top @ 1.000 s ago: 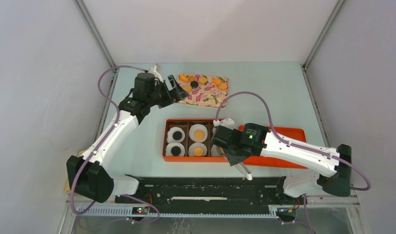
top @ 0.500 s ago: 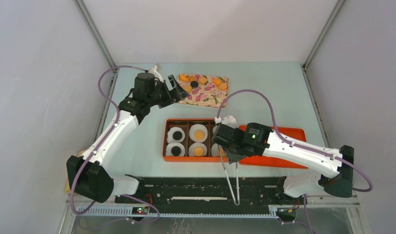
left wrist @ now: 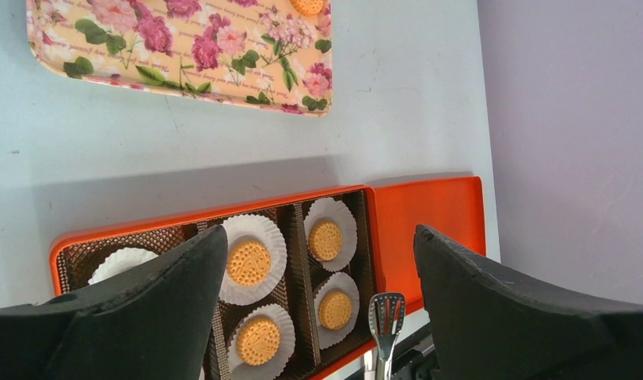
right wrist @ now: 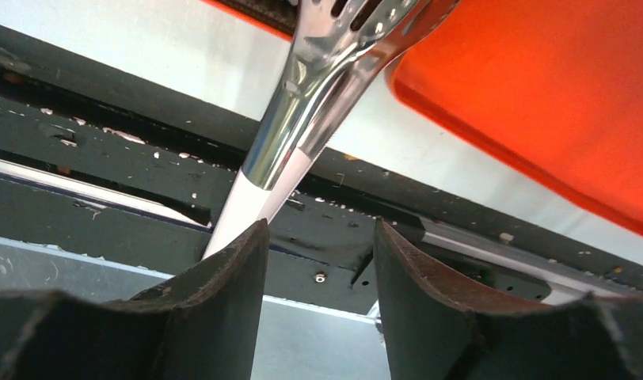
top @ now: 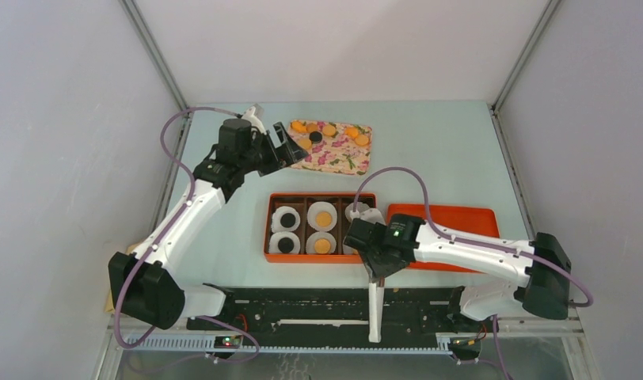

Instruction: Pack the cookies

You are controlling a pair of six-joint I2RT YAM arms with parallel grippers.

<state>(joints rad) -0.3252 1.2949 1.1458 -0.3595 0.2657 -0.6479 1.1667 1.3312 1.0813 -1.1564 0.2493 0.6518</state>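
Observation:
Orange cookies (top: 329, 130) and a black cookie (top: 316, 137) lie on the floral tray (top: 338, 158). The orange box (top: 318, 195) holds black cookies (top: 287, 219) and orange cookies (top: 324, 216) in white liners; the orange ones also show in the left wrist view (left wrist: 249, 262). My left gripper (top: 289, 147) is open and empty beside the tray's left end. My right gripper (top: 378, 271) is open at the box's near right corner. Metal tongs (top: 374, 309) lie across the black rail, passing outside my left finger (right wrist: 223, 301), not between the jaws.
The orange lid (top: 453, 218) lies right of the box. The black rail (top: 302, 305) runs along the near edge. The tongs' head (left wrist: 386, 317) sits at the box's near edge. Grey walls close both sides.
My right gripper has swung down toward the near edge. The tongs went from spread and slanted to closed and pointing straight at the near edge. The left arm has not moved.

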